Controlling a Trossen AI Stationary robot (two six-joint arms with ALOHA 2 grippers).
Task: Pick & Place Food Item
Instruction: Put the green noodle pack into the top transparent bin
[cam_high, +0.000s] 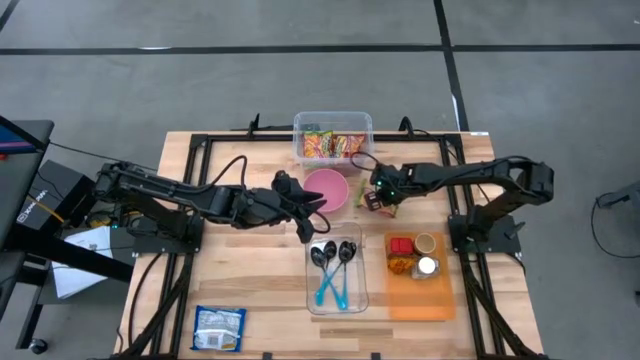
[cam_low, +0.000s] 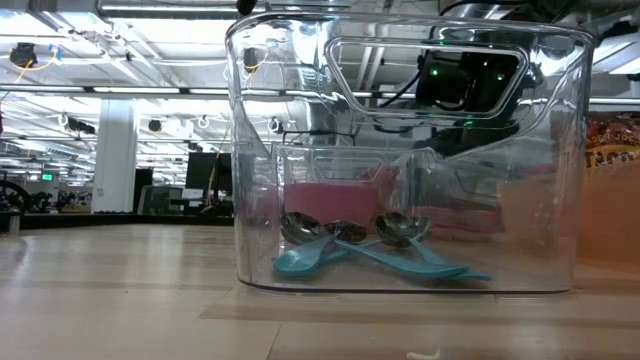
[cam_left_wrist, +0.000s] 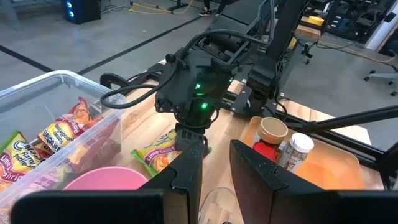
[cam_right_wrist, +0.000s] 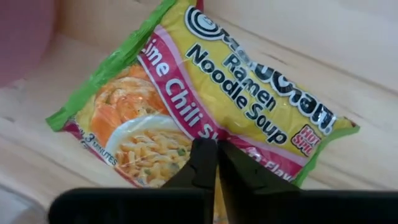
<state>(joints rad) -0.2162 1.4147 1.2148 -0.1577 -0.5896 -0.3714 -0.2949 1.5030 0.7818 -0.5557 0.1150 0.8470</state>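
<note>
Pinching ramen packet (cam_right_wrist: 205, 87) | right fingers (cam_right_wrist: 202, 163) closed together on the middle of its face | packet flat on table (cam_right_wrist: 348, 62)

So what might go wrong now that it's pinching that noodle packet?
The right gripper is shut on the middle of the ramen packet, so the slippery wrapper may slide free or tear when lifted. The pink bowl sits close beside it; a swinging packet might bump it. The left gripper hovers nearby over the bowl, so the arms might crowd each other.
</note>
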